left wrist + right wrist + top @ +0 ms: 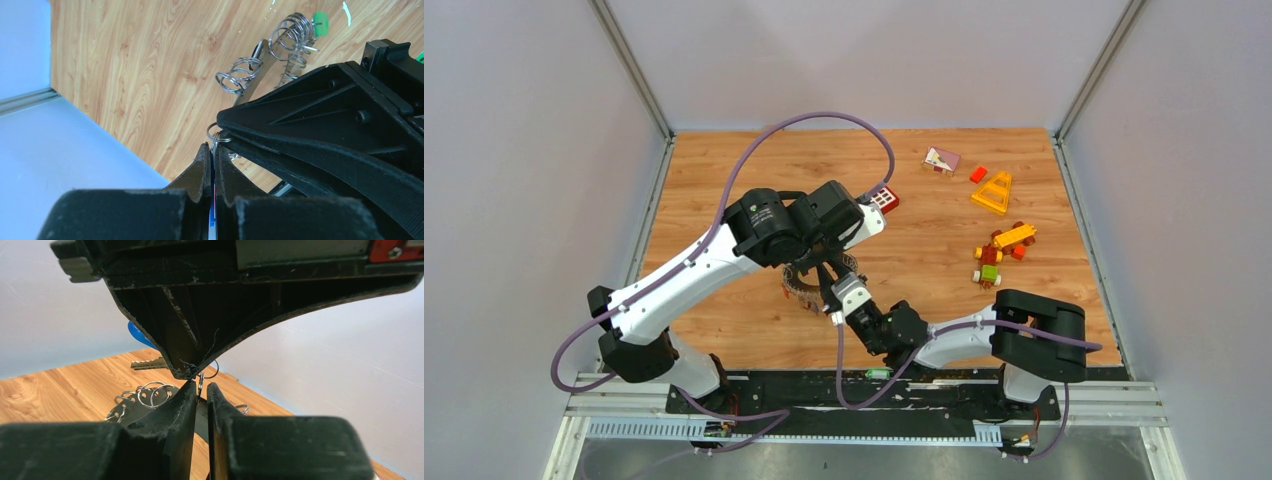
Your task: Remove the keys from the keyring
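Note:
The keyring (801, 288) is held up in the air above mid-table, mostly hidden under both grippers. In the right wrist view it is a dark holed band (131, 404) carrying small split rings (152, 394); more rings show in the left wrist view (239, 76). My left gripper (825, 268) (214, 148) comes from above, shut on a blue-headed key (139, 335) whose silver blade (146, 364) sticks out sideways. My right gripper (835, 288) (201, 386) meets it tip to tip and is closing on the small split ring (200, 382) hanging from that key. The same ring shows in the left wrist view (218, 135).
Toy bricks lie at the back right: a red window brick (885, 198), a pink-white block (941, 160), a small red brick (978, 173), a yellow triangle (993, 192) and a mixed cluster (999, 252). Grey walls stand on three sides. A small green piece (320, 23) lies near the rail.

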You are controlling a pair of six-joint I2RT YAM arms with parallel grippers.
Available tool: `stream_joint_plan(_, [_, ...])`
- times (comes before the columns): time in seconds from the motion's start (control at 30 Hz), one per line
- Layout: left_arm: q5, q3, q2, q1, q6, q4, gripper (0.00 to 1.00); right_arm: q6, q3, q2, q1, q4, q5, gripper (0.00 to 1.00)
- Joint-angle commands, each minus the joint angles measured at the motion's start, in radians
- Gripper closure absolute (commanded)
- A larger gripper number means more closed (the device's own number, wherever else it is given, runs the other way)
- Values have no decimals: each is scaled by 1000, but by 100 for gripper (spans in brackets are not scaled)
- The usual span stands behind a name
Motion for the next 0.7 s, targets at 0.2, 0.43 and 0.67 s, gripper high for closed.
stream_joint_plan(0.2, [12, 7, -53, -2, 11, 37, 100, -16, 40, 5, -8, 110, 31, 97])
stream_joint_plan(0.43, [-4, -7, -78, -1, 3, 53, 100, -14, -55, -103, -9, 55, -72, 100])
stream_joint_plan(0.67, [127, -81, -156, -1, -16, 147, 100, 68, -92, -385, -9, -353, -195, 100])
